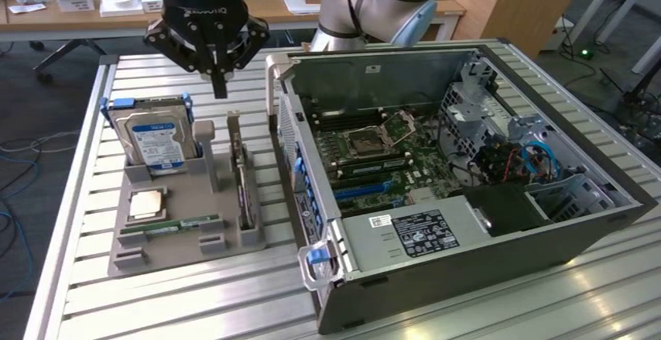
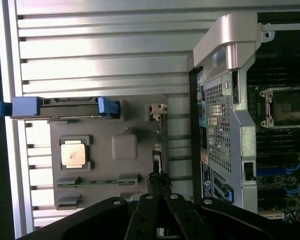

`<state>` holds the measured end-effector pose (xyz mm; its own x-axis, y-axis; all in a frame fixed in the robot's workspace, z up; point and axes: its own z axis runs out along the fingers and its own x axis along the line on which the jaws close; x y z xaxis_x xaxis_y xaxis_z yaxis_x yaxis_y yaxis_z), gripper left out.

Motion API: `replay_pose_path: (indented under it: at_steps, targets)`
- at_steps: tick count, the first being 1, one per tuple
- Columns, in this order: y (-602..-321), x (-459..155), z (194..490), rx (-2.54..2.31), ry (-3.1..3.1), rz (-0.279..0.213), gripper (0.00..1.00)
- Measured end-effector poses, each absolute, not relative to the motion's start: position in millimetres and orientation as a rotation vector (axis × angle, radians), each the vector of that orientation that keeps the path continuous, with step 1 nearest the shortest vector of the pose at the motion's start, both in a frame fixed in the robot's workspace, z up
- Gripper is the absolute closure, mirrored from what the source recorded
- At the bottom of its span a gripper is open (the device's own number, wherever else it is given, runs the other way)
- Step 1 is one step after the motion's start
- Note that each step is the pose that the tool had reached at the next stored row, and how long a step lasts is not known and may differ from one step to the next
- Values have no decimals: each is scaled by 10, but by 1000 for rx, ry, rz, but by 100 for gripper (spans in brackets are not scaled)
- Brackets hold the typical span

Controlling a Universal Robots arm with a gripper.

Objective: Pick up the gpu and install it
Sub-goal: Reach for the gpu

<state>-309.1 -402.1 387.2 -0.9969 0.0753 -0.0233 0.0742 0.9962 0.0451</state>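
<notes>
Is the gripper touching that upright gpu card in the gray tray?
Apart. In the exterior view the shut gripper hangs above the gpu, with bare table showing between them.

The slatted silver aluminium tabletop (image 1: 155,301) is striped with dark grooves. On the moulded grey plastic tray (image 1: 139,259): a boxy silver hard drive (image 1: 153,140) labelled blue-white, a narrow green RAM stick (image 1: 170,225), the thin black-faced gpu (image 1: 244,193). The glossy black claw (image 1: 218,91).

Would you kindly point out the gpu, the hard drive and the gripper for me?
gpu (image 1: 241,187): exterior view, middle of its upright board.
hard drive (image 1: 155,140): exterior view, on its blue-white label.
gripper (image 1: 219,90): exterior view, between its shut fingertips.
</notes>
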Motion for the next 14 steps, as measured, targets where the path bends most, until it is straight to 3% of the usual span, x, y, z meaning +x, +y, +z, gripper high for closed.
replay_pose_path:
  at_steps: [14]
  targets:
    - [-4255, -3093, 3872, 117, 3114, 69, 89]
